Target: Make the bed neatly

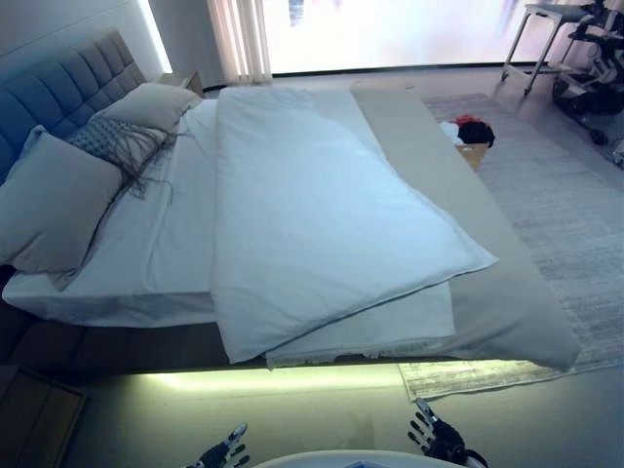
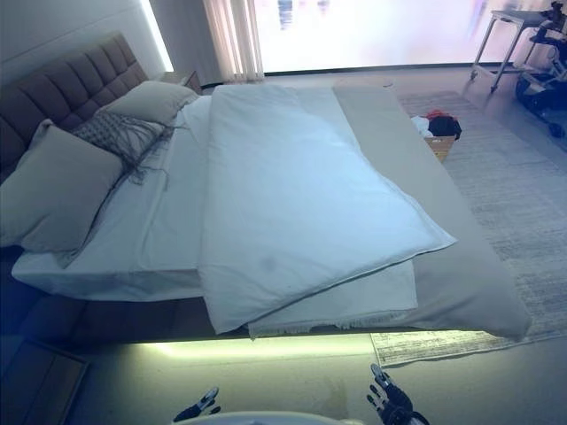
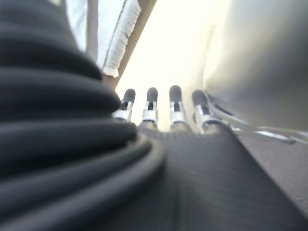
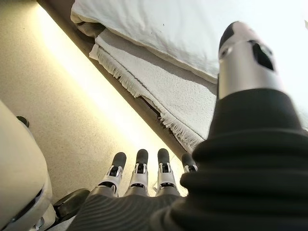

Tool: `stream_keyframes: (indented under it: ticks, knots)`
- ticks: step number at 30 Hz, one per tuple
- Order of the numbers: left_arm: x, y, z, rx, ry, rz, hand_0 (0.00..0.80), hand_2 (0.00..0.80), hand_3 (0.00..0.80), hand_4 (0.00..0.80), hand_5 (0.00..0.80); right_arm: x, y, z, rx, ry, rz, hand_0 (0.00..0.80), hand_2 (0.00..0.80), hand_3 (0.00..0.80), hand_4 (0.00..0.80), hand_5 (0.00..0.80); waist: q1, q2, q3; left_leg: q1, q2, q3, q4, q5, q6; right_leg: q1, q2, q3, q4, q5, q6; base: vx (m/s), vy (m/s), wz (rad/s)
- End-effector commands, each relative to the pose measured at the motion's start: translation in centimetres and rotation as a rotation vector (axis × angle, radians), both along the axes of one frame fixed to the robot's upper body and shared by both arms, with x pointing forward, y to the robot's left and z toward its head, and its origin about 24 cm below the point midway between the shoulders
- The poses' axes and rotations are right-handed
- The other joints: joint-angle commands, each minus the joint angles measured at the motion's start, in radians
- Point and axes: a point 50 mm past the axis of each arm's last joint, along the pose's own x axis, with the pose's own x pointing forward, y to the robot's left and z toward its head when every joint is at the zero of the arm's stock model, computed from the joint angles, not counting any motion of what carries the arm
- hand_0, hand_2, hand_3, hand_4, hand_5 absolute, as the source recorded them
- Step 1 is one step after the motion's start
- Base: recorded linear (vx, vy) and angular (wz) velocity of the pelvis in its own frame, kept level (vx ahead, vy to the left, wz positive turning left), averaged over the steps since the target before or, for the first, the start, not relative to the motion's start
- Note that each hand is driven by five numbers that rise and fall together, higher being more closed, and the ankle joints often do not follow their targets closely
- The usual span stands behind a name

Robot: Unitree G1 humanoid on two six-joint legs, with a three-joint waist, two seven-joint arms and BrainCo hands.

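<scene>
both hands hung low at about 6 o'clock in the head views, well short of the bed and touching nothing. the left hand (image 1: 223, 450) had its fingers straight and relaxed, held loosely apart over the floor (image 1: 322, 409); its wrist view showed the same row of fingers (image 3: 150, 107) extended, holding nothing. the right hand (image 1: 437, 437) sat slightly toward 5 o'clock, fingers spread and released; its own wrist view showed fingers (image 4: 139, 169) straight with the thumb standing apart, nothing grasped.

from the hands toward 12 o'clock lay the lit lower edge of the bed, and above it the white duvet (image 1: 312, 214), spread slanted across the mattress with one corner hanging over the near edge at about 7 o'clock from its middle. under it a fringed white blanket (image 1: 390, 331) stuck out along the near side, and a beige cover (image 1: 497, 283) ran along the foot end at 3 o'clock. toward 9 and 10 o'clock lay a large grey pillow (image 1: 49, 200), a patterned cushion (image 1: 117, 141) with loose threads, and another pillow (image 1: 151, 105), all against the padded headboard (image 1: 68, 88). at 1 o'clock a small basket (image 1: 473, 146) with red and dark clothes stood on the rug (image 1: 565, 205), just beside the bed's foot end.
</scene>
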Motion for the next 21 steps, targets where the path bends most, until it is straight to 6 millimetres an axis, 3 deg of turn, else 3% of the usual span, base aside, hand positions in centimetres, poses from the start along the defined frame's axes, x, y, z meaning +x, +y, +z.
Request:
stream_keyframes:
  ticks: [1, 10, 13, 14, 16, 18, 21]
  knots:
    - [1.1, -0.1, 0.0, 0.024, 0.014, -0.015, 0.000, 0.000, 0.000, 0.000, 0.000, 1.8, 0.2, 0.2, 0.003, -0.036, -0.053, 0.000, 0.000, 0.000, 0.000, 0.000, 0.026, -0.025, 0.024, -0.001, -0.051, -0.011, 0.001, -0.060, 0.033, 0.015, 0.037, -0.018, 0.025, -0.032, 0.018, -0.002, -0.044, 0.00]
    - [1.7, 0.1, 0.0, 0.050, 0.012, -0.006, 0.000, 0.000, 0.000, 0.000, 0.000, 2.2, 0.1, 0.3, -0.042, -0.019, -0.017, 0.000, 0.000, 0.000, 0.000, 0.000, 0.016, -0.024, 0.023, 0.005, -0.043, -0.011, 0.028, -0.053, 0.034, -0.007, 0.055, 0.018, 0.090, -0.066, -0.002, 0.000, -0.077, 0.00]
    - [2.3, 0.1, 0.1, 0.057, -0.002, 0.011, 0.000, 0.000, 0.000, 0.000, 0.000, 2.7, 0.1, 0.4, -0.044, -0.015, 0.021, 0.000, 0.000, 0.000, 0.000, 0.000, 0.011, -0.045, 0.045, -0.065, -0.026, 0.001, 0.254, -0.082, 0.028, -0.027, 0.044, 0.025, 0.143, -0.089, -0.033, -0.007, -0.106, -0.03]
    - [2.6, 0.1, 0.2, 0.060, -0.018, 0.028, 0.000, 0.000, 0.000, 0.000, 0.000, 3.1, 0.0, 0.5, -0.042, -0.018, 0.056, 0.000, 0.000, 0.000, 0.000, 0.000, 0.017, -0.056, 0.068, -0.146, -0.011, -0.001, 0.412, -0.040, 0.017, -0.030, 0.041, 0.019, 0.160, -0.101, -0.059, -0.015, -0.115, -0.08]
    - [2.8, 0.0, 0.2, 0.056, -0.032, 0.050, 0.000, 0.000, 0.000, 0.000, 0.000, 3.6, -0.4, 0.7, -0.083, -0.013, 0.111, 0.000, 0.000, 0.000, 0.000, 0.000, 0.030, -0.049, 0.109, -0.276, 0.008, -0.025, 0.536, 0.060, -0.012, -0.029, 0.054, 0.033, 0.191, -0.118, -0.083, 0.026, -0.033, -0.18]
    - [2.5, -0.2, 0.1, 0.045, -0.025, 0.069, 0.000, 0.000, 0.000, 0.000, 0.000, 4.2, -1.1, 1.1, -0.109, -0.026, 0.097, 0.000, 0.000, 0.000, 0.000, 0.000, 0.048, -0.028, 0.138, -0.317, 0.007, -0.028, 0.433, 0.092, -0.024, -0.006, 0.065, 0.052, 0.195, -0.134, -0.068, 0.162, 0.113, -0.34]
    - [1.3, -0.3, -0.1, 0.041, 0.015, 0.066, 0.000, 0.000, 0.000, 0.000, 0.000, 4.6, -1.8, 1.4, -0.106, -0.040, 0.066, 0.000, 0.000, 0.000, 0.000, 0.000, 0.070, -0.008, 0.150, -0.298, 0.045, -0.009, 0.148, 0.160, -0.043, 0.066, 0.075, 0.061, 0.149, -0.152, -0.039, 0.336, 0.166, -0.34]
